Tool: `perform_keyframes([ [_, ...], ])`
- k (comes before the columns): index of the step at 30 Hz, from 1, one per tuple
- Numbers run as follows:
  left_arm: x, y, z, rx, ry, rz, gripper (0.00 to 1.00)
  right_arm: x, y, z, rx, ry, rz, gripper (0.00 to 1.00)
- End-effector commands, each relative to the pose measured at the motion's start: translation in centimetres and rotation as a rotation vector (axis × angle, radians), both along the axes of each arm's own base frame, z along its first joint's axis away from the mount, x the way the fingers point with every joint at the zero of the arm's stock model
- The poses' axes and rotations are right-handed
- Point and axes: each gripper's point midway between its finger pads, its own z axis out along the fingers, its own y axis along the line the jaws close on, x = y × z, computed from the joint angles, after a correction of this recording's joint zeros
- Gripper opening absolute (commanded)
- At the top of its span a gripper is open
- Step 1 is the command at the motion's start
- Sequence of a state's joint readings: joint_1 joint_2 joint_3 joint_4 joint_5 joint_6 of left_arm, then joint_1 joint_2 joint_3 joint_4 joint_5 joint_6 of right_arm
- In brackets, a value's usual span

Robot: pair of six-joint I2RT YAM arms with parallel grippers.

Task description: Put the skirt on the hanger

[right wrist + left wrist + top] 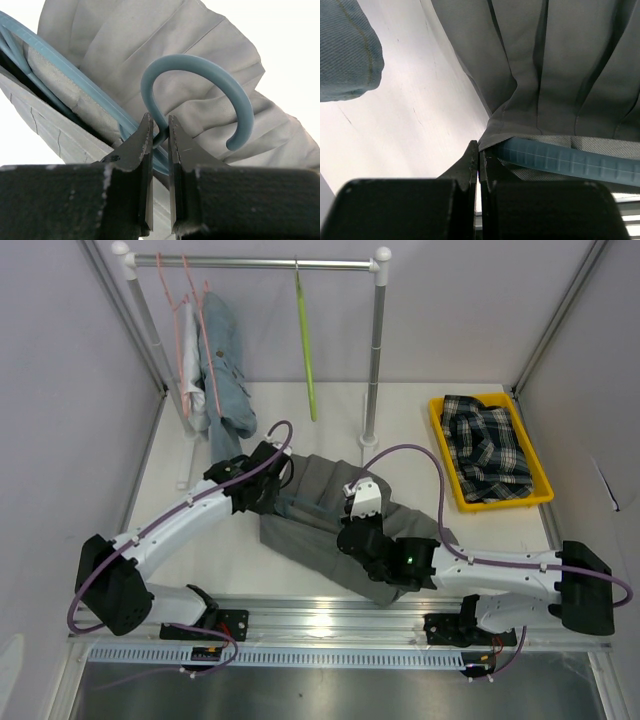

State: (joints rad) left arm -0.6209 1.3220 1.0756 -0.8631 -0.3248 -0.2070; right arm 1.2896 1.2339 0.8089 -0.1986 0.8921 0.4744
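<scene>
- Where the grey pleated skirt (320, 515) lies spread on the table (200, 560), it sits between the two grippers, with a blue hanger (200, 65) tucked into its waistband and only the hook left outside.
- Left gripper (479, 150): at the skirt's left edge, fingers pressed almost together, nipping the corner of the waistband just beside the hanger's ribbed bar.
- Right gripper (159, 125): jaws narrowed to a slit, clamped on the neck of the hanger directly beneath the hook, cloth bunched behind it.
- Behind the skirt, a clothes rail (260, 262) carries pink hangers (185, 310), a denim garment (225, 360) and a green hanger (305, 350); the denim's hem hangs near the left gripper.
- At the right, well apart, a yellow tray (545, 495) holds a plaid garment (488, 448).
</scene>
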Motion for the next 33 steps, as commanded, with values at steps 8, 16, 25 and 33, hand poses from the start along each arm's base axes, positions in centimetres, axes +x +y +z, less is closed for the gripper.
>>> perform_keyframes([
  [8,1.9,-3.6,8.5,-0.182,-0.233,-0.060,0.00,-1.4,-1.5,-3.4,-0.408,0.014,0.144,0.00],
  [16,0.6,-5.9,11.4,-0.333,-0.220,-0.105,0.00,-0.8,-0.3,1.6,-0.299,-0.039,0.109,0.00],
  [25,-1.2,-7.8,14.0,-0.462,-0.216,-0.173,0.00,1.3,0.5,9.0,-0.181,-0.100,0.050,0.00],
  [33,-2.5,-7.8,18.0,-0.528,-0.260,-0.209,0.01,1.6,0.8,14.2,-0.061,-0.145,0.064,0.00],
])
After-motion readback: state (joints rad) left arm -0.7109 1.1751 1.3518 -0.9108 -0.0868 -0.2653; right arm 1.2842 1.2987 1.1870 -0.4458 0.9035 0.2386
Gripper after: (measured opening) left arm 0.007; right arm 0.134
